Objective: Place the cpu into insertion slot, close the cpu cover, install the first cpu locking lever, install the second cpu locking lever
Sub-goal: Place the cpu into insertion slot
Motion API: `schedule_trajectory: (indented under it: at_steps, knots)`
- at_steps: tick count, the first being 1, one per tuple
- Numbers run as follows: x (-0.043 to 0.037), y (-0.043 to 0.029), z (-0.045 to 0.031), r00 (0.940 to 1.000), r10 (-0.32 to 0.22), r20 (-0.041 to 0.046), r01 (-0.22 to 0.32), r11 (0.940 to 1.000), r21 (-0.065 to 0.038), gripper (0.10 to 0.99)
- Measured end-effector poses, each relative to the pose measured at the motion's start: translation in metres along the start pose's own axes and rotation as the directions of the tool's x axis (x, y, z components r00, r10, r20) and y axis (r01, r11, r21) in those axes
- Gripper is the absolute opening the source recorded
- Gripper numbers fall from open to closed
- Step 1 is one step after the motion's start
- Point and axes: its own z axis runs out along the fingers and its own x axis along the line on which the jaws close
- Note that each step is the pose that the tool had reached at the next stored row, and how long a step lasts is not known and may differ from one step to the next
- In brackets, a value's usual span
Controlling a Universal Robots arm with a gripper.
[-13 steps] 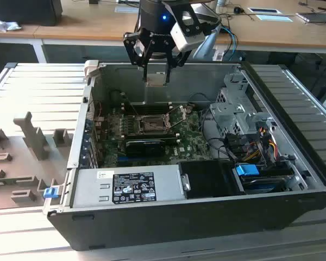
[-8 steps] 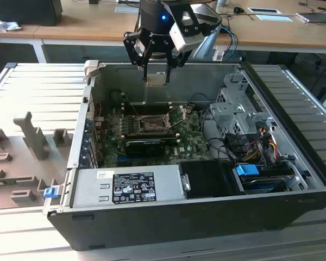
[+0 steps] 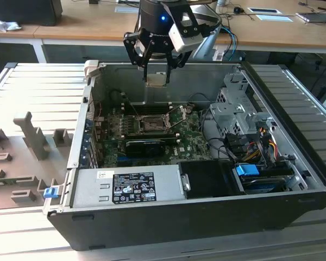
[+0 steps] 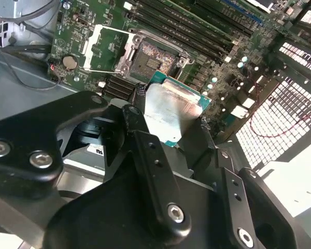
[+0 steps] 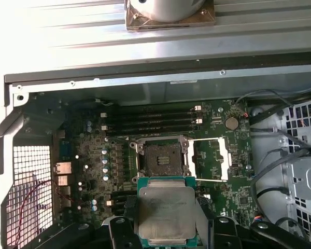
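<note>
My gripper (image 3: 156, 72) hangs over the motherboard of the open computer case, shut on the cpu (image 3: 156, 80). In both wrist views the cpu (image 5: 166, 210) (image 4: 171, 109) shows its silvery top and green rim between the black fingers (image 4: 140, 122). The insertion slot (image 5: 160, 158) (image 4: 153, 57) (image 3: 151, 124) lies bare on the green motherboard (image 3: 191, 136), below and ahead of the cpu, with its dark pin field exposed. The cpu cover (image 5: 210, 158) (image 4: 106, 49) is swung open flat beside the slot. Two thin locking levers (image 3: 180, 113) stand up around the socket.
Long black memory slots (image 5: 150, 119) run beside the socket. A long black card (image 3: 149, 144) lies in front of it. The grey power supply (image 3: 127, 185) fills the case front. A drive cage (image 3: 236, 109) and cables (image 3: 261, 144) crowd the exterior view's right.
</note>
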Motion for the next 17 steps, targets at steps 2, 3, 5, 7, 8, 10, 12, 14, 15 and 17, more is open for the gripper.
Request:
schedule_trajectory:
  at_steps: [2, 3, 5, 7, 8, 10, 12, 14, 15, 17]
  knots:
    - [0.0, 0.0, 0.0003, 1.0, 0.0, 0.0, 0.0, 1.0, 0.0, 0.529]
    - [0.0, 0.0, 0.0004, 1.0, 0.0, 0.0001, 0.0, 1.0, 0.0, 0.529]
    - [0.0, 0.0, 0.0004, 1.0, 0.001, 0.0001, -0.001, 1.0, 0.0, 0.529]
    - [0.0, 0.0, 0.0005, 0.9999, 0.014, 0.0013, -0.014, 0.9999, 0.0, 0.529]
    - [0.0, 0.0, 0.0006, 0.9998, 0.019, 0.0018, -0.019, 0.9998, -0.001, 0.529]
    - [0.0, 0.0, 0.0006, 0.9995, 0.031, 0.0028, -0.031, 0.9995, -0.001, 0.529]
    - [0.0, 0.0, 0.0006, 0.9993, 0.038, 0.0034, -0.038, 0.9993, -0.001, 0.529]
    - [0.0, 0.0, 0.0006, 0.9989, 0.047, 0.0042, -0.047, 0.9989, -0.001, 0.529]
    - [0.0, 0.0, 0.0006, 0.9986, 0.052, 0.0047, -0.052, 0.9986, -0.001, 0.529]
    - [0.0, 0.0, 0.0006, 0.9982, 0.059, 0.0053, -0.059, 0.9982, -0.002, 0.529]
